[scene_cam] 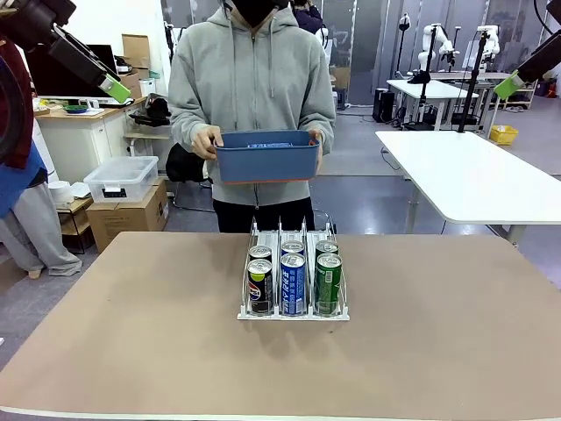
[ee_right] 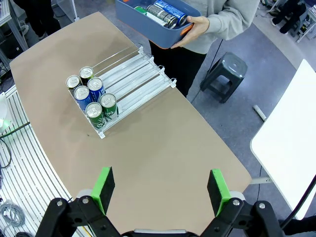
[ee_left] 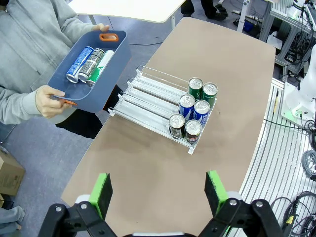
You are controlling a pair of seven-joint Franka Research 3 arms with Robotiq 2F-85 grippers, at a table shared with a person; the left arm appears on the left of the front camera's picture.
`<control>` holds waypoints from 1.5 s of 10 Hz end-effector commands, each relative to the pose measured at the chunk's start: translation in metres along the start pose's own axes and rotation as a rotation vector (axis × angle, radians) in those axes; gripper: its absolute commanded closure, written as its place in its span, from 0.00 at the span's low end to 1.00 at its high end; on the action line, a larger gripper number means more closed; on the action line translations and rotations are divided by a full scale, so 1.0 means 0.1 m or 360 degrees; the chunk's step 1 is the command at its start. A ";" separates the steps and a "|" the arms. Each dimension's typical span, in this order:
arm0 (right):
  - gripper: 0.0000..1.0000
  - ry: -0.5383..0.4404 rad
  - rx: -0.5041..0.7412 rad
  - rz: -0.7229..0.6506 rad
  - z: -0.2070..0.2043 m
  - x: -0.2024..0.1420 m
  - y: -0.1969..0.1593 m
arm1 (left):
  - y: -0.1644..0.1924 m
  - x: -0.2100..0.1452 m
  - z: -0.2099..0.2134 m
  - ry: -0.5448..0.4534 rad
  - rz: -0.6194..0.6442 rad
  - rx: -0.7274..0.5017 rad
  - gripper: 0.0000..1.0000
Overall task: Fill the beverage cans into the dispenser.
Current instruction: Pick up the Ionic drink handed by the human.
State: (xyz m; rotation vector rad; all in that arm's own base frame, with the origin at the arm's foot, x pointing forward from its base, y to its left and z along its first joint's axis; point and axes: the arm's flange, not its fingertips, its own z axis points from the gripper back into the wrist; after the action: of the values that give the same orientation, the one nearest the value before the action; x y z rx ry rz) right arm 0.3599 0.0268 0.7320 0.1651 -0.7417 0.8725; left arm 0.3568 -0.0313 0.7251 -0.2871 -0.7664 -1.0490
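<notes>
Six beverage cans (scene_cam: 293, 282) stand upright in the dispenser (scene_cam: 294, 315), two to a lane and packed against its low front lip. They are black in one outer lane, blue in the middle and green in the other, all silver-topped. The dispenser sits on the table (scene_cam: 131, 342). Beyond its rear end a person holds a blue bin (scene_cam: 266, 162) with loose cans (ee_left: 88, 63) lying inside. The left gripper (ee_left: 159, 187) and right gripper (ee_right: 161, 185) hang high and well out to either side of the dispenser, jaws spread wide, gripping nothing.
</notes>
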 end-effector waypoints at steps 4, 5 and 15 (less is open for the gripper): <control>0.00 0.0002 0.0001 0.0001 -0.01 0.00 0.00 | 0.00 0.00 0.00 0.0005 0.0002 0.0004 0.00; 0.00 0.0002 0.0001 0.0001 -0.01 0.00 0.00 | 0.00 0.00 0.00 0.0005 0.0002 0.0004 0.00; 0.00 0.0002 0.0001 0.0001 -0.01 0.00 0.00 | 0.00 0.00 0.00 0.0005 0.0002 0.0004 0.00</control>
State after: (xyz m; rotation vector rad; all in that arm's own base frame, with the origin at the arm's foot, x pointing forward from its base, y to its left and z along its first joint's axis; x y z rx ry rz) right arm 0.3599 0.0268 0.7320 0.1651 -0.7417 0.8726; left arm 0.3568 -0.0313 0.7251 -0.2871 -0.7664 -1.0490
